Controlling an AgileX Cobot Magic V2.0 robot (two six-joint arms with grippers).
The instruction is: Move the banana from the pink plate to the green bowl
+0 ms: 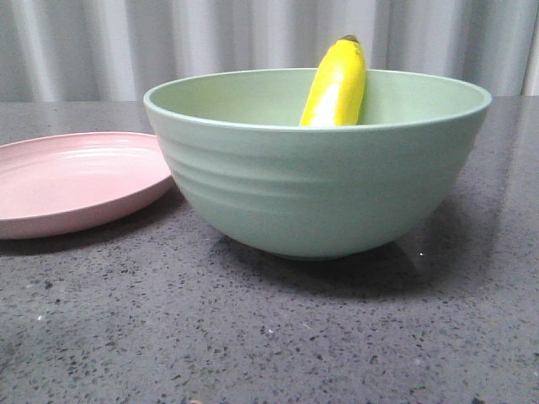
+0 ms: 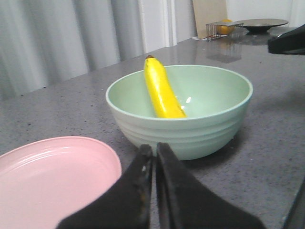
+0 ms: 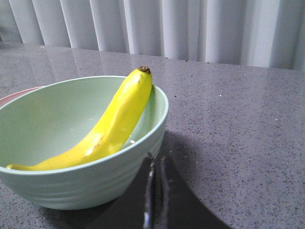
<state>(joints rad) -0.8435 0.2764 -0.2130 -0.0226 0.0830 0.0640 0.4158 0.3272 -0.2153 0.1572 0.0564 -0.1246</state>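
The yellow banana (image 1: 337,84) lies inside the green bowl (image 1: 320,181), leaning on the far wall with its dark tip above the rim. To the bowl's left the pink plate (image 1: 72,181) sits with nothing on it. In the left wrist view, my left gripper (image 2: 154,149) is shut and holds nothing, between the pink plate (image 2: 52,176) and the green bowl (image 2: 190,129), short of the banana (image 2: 161,90). My right gripper (image 3: 157,160) is shut too, just outside the green bowl (image 3: 81,179), apart from the banana (image 3: 116,121).
Everything stands on a dark speckled counter (image 1: 269,337) backed by a pale curtain (image 1: 168,42). In the left wrist view, a dish rack with an orange object (image 2: 226,27) and a dark dish (image 2: 264,23) stand far back, and a dark arm part (image 2: 288,44) shows at the right.
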